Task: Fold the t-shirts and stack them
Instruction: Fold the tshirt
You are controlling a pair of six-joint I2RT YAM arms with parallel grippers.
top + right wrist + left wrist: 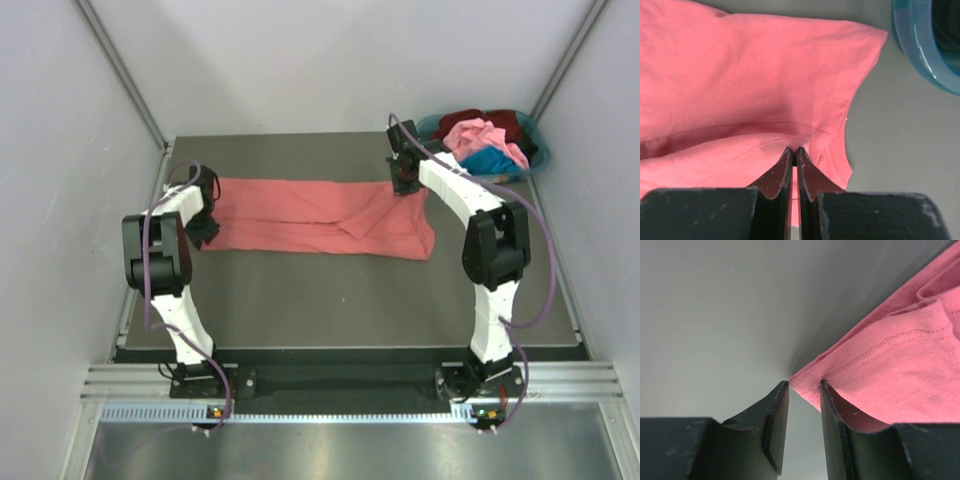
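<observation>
my worry is an uneven lift: the right gripper is clenched on a raised fold of the salmon-red t-shirt near its sleeve end, while the left gripper has its fingers parted, the hem corner lying between the tips and not pinched (grey shows through the gap lower down). if i raise both arms now, i judge the left corner would slide out and the shirt would swing to the right, undoing the long band it lies in across the upper middle of the top view. the right grasp looks thin too, only a ridge of cloth, so a quick pull could strip it or drag just the top layer. that arm also works near the teal basket, so a wide sweep could knock its rim or snag the pink t-shirt, the blue t-shirt and the maroon t-shirt heaped inside at the upper right. the table is flat, matte dark grey, and i expect cloth slides on it easily. pale blank walls close in on three sides, with metal posts in the far corners and a metal rail along the bottom of the frame.
</observation>
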